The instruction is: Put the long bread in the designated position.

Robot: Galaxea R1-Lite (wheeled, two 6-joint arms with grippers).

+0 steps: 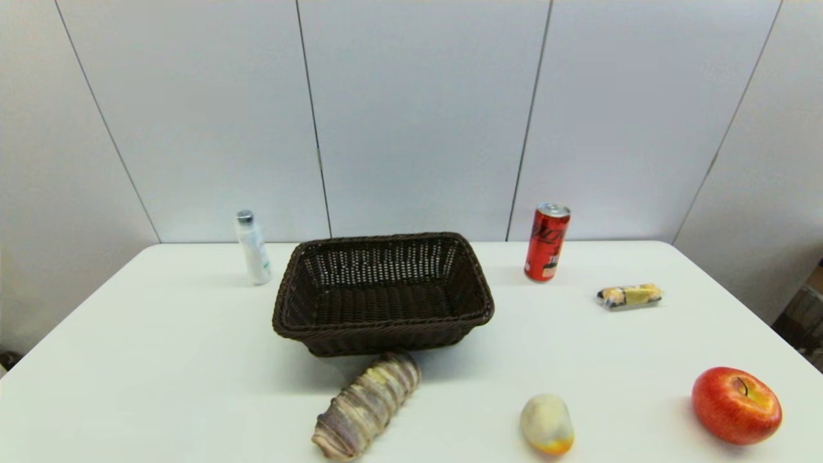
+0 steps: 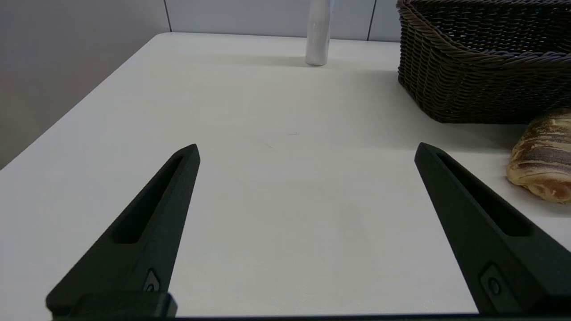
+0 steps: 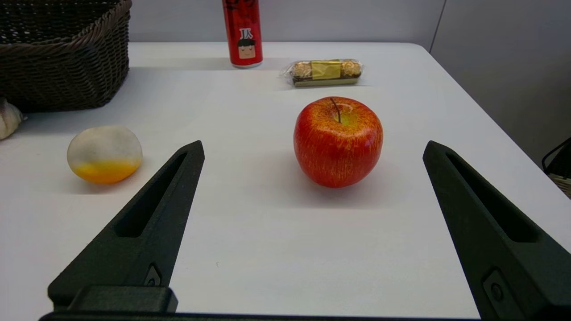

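Observation:
The long bread [image 1: 365, 405], a ridged loaf with tan and brownish-purple bands, lies slanted on the white table just in front of the dark wicker basket [image 1: 382, 315]; its far end almost touches the basket's front wall. Neither arm shows in the head view. In the left wrist view my left gripper [image 2: 305, 151] is open over bare tabletop, with one end of the long bread [image 2: 542, 156] just beyond one finger. My right gripper [image 3: 312, 147] is open too, low above the table, with a red apple [image 3: 337, 140] just ahead between the fingers' lines.
A white bottle [image 1: 253, 247] stands at the back left, a red can [image 1: 546, 242] at the back right. A clear-wrapped yellow snack [image 1: 630, 296] lies right of the can. A pale yellow-orange fruit [image 1: 547, 424] and the apple [image 1: 736, 405] sit near the front right edge.

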